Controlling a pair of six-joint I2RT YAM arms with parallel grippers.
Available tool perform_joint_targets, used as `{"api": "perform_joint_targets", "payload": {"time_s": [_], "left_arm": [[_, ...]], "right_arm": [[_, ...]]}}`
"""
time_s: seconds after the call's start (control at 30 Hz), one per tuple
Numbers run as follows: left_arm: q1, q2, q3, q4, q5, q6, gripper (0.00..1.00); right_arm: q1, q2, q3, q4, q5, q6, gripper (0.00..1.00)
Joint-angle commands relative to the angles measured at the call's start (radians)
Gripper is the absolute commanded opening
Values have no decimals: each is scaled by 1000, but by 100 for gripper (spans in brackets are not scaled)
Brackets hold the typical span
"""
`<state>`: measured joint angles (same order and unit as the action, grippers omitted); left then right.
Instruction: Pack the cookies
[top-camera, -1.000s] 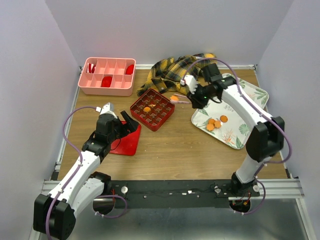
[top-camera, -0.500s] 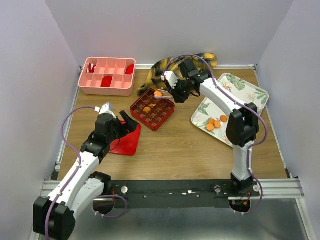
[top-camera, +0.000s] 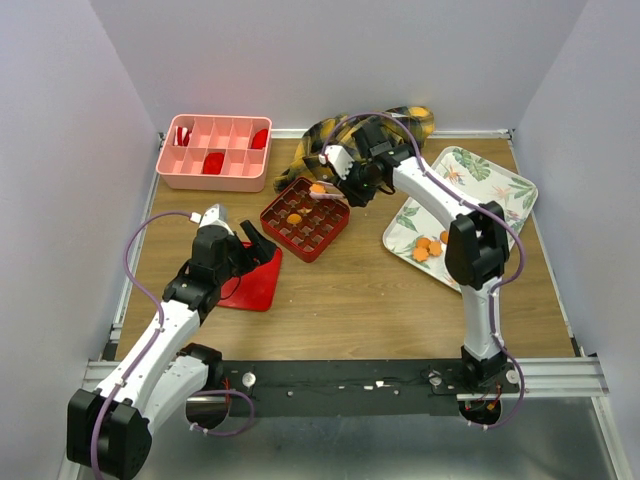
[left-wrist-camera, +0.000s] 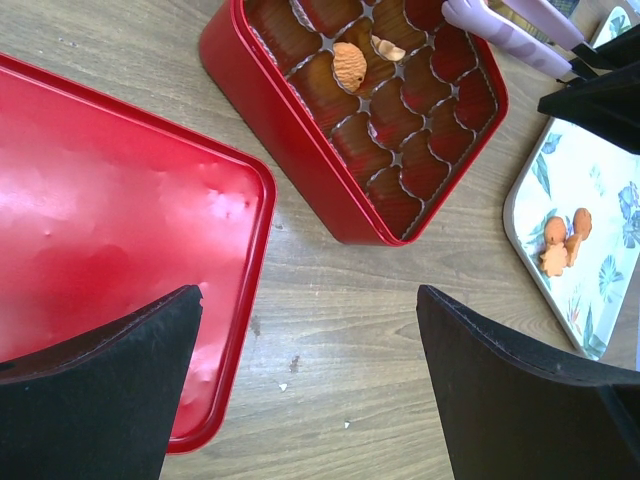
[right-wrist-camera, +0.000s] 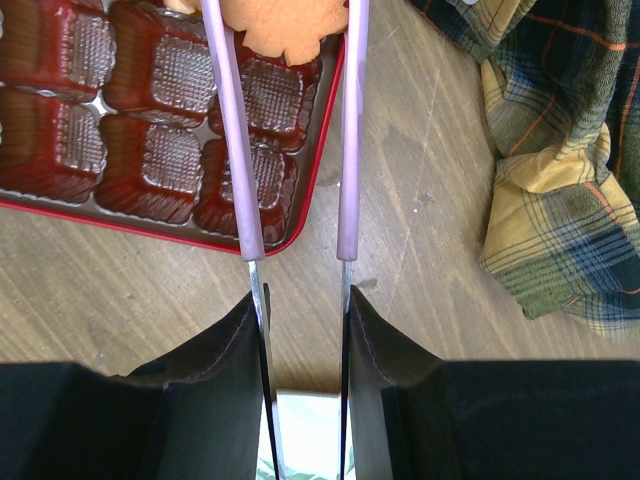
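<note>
Wood table (top-camera: 350, 300), top view taken as the clock face.

- Leaf-print tray (top-camera: 500, 185) at 3 o'clock, lying askew.
- Pink divided bin (top-camera: 215, 182) at 11 o'clock, with dark-red pieces (top-camera: 213, 162) in several cells.
- Plaid cloth (top-camera: 335, 135) bunched at 12 o'clock against the back wall.
- Red lid (top-camera: 262, 285) flat at 9 o'clock.
- Red gridded box (top-camera: 325, 228) just off centre toward 11, set apart from the lid.
- Left gripper (top-camera: 250, 250) hangs over the lid's 3 o'clock edge, jaws spread wide, nothing between them.
- Right gripper (right-wrist-camera: 305, 330) reaches over the box's 1 o'clock side, jaws partly closed and clamped on the tongs (right-wrist-camera: 348, 120), which have purple-sleeved tips.
- Held cookie (top-camera: 317, 187), small, flower-shaped and orange, is pinched between the tong tips above the box's 12 o'clock corner cell. Whether it touches the cell, cannot tell.
- Boxed cookie (top-camera: 294, 219) sits in a cell on the box's 9 o'clock side.
- Tray cookies (top-camera: 428, 247) cluster at the tray's 7 o'clock end, some touching, one partly hidden by the right arm.
</note>
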<state>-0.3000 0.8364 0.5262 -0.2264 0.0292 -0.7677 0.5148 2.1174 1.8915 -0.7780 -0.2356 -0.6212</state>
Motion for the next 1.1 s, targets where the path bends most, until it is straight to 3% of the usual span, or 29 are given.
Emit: {"api": "perform_joint_targets", "payload": {"time_s": [0.0, 0.43, 1.07], "left_arm": [[9, -16, 21, -2, -22, 1, 99], [9, -14, 24, -2, -22, 2, 99], [10, -13, 32, -1, -22, 7, 99]], "right_arm": [[13, 27, 34, 31, 32, -3, 40], [21, 33, 35, 33, 32, -5, 47], [22, -85, 14, -1, -36, 54, 45]]}}
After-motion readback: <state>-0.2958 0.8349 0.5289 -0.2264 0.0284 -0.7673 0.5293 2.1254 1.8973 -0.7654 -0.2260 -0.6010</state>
